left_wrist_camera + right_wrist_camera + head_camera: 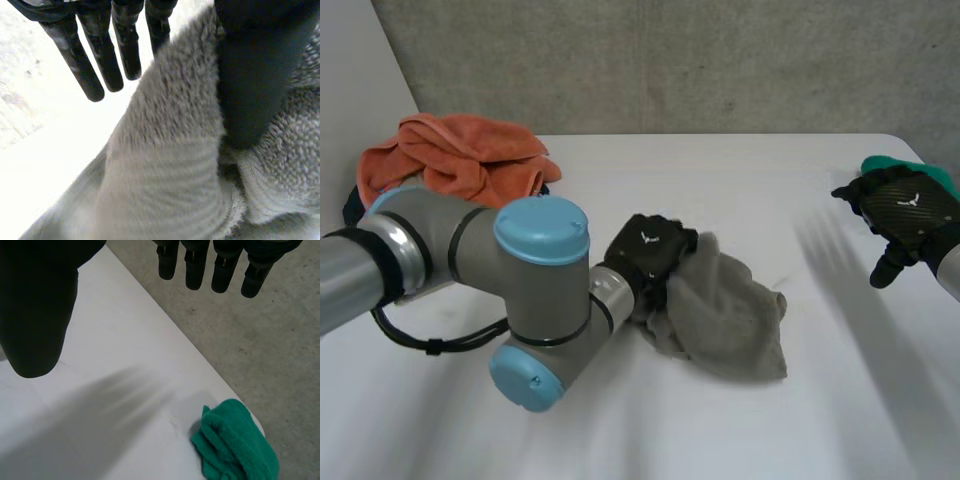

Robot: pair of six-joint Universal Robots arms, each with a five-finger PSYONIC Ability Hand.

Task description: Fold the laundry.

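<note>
A crumpled grey towel (735,315) lies in the middle of the white table (740,185). My left hand (648,252) is at the towel's left edge. In the left wrist view its fingers (100,60) are straight and clear of the grey towel (170,165), a ridge of which rises between them and the thumb (255,75). My right hand (905,212) hovers open above the table's right side, holding nothing. Its straight fingers (195,265) point past the table edge.
A bunched orange cloth (460,155) sits at the back left of the table. A green cloth (895,165) lies at the back right corner behind my right hand, right by the table edge (215,385), where the green cloth (235,445) also appears. Concrete floor lies beyond.
</note>
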